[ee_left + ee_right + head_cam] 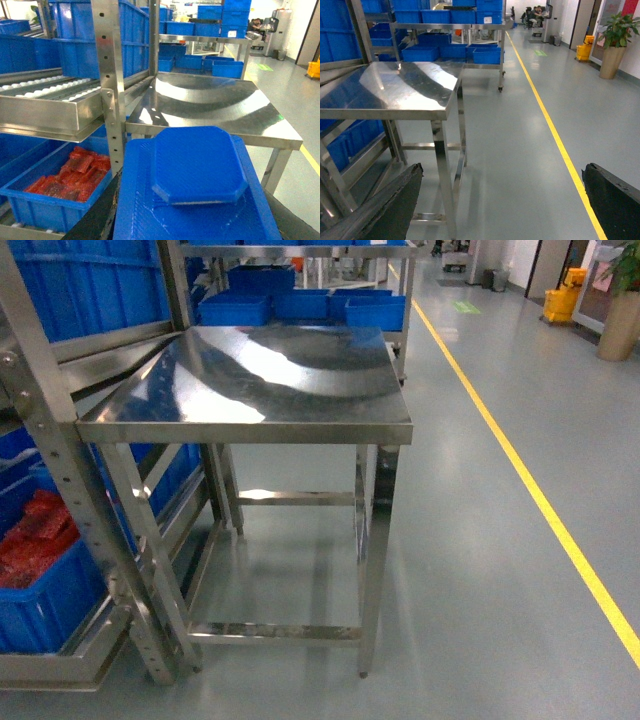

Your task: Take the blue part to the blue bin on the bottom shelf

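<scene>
Blue plastic, the blue part (199,165), was gripped by the left gripper (197,210); the right gripper (500,210) was held spread, empty.

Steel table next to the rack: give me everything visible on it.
The steel table is square-topped, stainless as it looks, with a glossy top that mirrors the lights and blue crates behind. Nothing rests on the part of the top in view. It stands level on the grey floor on four straight legs, tied by low rails and a similarly low back crossbar. Its left edge sits against the rack upright, beside the roller shelf and above the crate of red packs. Neither gripper touches it.
</scene>
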{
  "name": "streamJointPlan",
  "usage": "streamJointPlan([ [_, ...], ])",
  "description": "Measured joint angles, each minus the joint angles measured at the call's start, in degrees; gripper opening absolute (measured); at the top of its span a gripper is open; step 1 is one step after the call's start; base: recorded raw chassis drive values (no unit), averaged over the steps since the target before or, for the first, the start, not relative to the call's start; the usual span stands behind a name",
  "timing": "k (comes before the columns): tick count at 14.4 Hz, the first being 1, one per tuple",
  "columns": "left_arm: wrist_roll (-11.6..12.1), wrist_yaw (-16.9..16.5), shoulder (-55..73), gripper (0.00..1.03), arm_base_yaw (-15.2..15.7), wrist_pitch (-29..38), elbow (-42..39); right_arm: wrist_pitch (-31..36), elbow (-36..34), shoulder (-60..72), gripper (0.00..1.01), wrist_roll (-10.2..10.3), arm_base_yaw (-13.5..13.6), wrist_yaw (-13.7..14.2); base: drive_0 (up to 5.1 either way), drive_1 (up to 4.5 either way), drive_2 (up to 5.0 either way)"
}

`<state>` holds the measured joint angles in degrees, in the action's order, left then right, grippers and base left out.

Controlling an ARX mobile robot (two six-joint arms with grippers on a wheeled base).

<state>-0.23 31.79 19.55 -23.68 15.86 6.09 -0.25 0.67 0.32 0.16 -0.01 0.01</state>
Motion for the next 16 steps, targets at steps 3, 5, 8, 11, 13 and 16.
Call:
streamJointPlan([
  [3, -0.02, 0.02, -0.11, 0.43, 0.00, 0.09, 0.00, -0.04, 0.00, 0.00, 0.98, 0.00, 0.00, 0.00, 0.1, 4.17, -4.1],
  [5, -0.02, 0.00, 0.09, 0.43, 0.00, -0.15, 0.00, -0.13, 0.00, 0.00, 0.98, 0.00, 0.00, 0.00, 0.1, 4.17, -4.1],
  [8, -0.02, 0.00, 0.07, 0.43, 0.00, -0.02, 0.00, -0.07, 0.00, 0.00, 0.98, 0.00, 0.00, 0.00, 0.1, 4.17, -4.1],
  [11, 0.00, -0.17, -0.02, 0.43, 0.00, 0.00, 0.00, -0.04, 0.00, 0.00, 0.98, 0.00, 0.00, 0.02, 0.1, 4.17, -4.1],
  [13, 0.00, -0.17, -0.02, 0.43, 0.00, 0.02, 0.00, -0.07, 0.00, 0.00, 0.98, 0.00, 0.00, 0.02, 0.1, 4.17, -4.1],
  [16, 0.00, -0.04, 0.00, 0.43, 0.00, -0.02, 0.00, 0.04, 0.02, -0.02, 0.98, 0.00, 0.00, 0.02, 0.1, 4.17, -4.1],
])
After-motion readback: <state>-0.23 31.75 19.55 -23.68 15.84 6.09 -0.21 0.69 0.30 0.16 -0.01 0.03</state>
